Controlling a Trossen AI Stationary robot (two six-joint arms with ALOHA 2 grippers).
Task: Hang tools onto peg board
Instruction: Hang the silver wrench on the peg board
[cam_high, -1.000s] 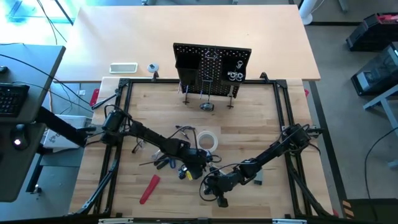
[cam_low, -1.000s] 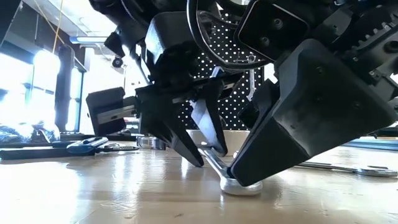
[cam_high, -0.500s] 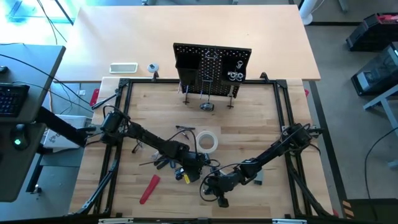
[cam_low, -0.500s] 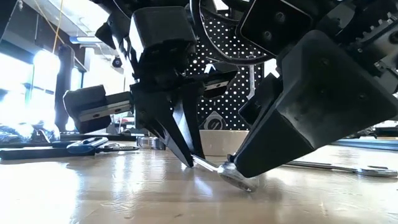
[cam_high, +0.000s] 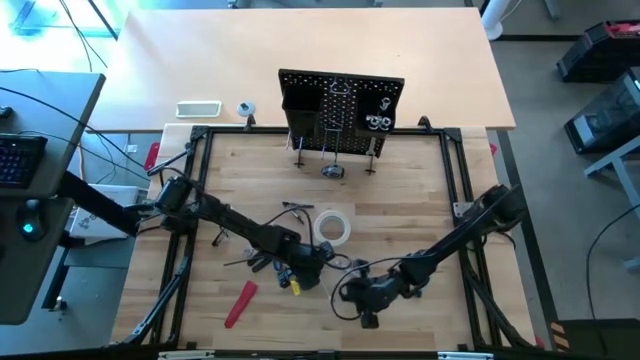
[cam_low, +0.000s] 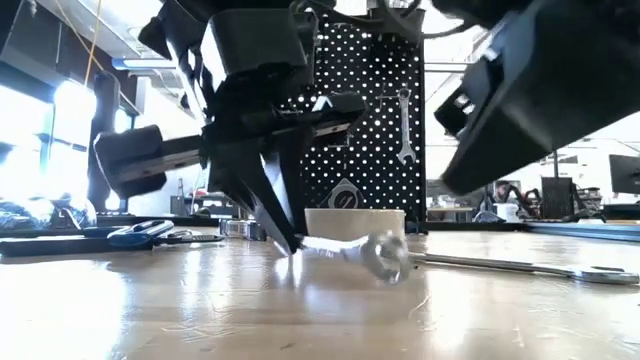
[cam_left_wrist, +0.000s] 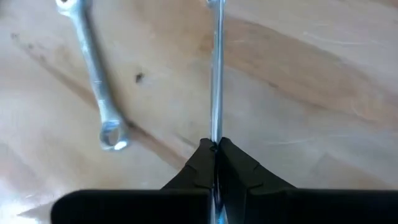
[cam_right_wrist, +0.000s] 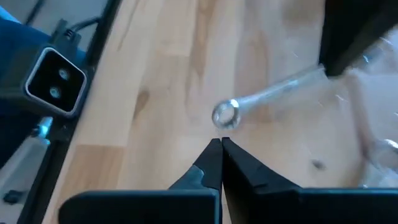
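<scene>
Now left hand (cam_left_wrist: 215, 149) clamped on silver wrench (cam_left_wrist: 216, 74), right hand (cam_right_wrist: 221, 146) closed, empty

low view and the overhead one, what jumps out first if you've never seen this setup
The left gripper at the table's middle front, pinching one end of a slim silver wrench whose ring end hangs just off the wood. Next, the tall black perforated peg board at the far edge, a wrench already hanging on it. The shut right gripper hovers empty beside the left.

Wooden table (cam_high: 400, 190): peg board (cam_high: 340, 105) standing at far edge, middle; tape roll (cam_high: 333, 227) near centre; red-handled tool (cam_high: 240, 303) toward near left corner; blue-handled pliers (cam_high: 265, 262) beside it; wrench (cam_low: 520, 266) lying flat.
</scene>
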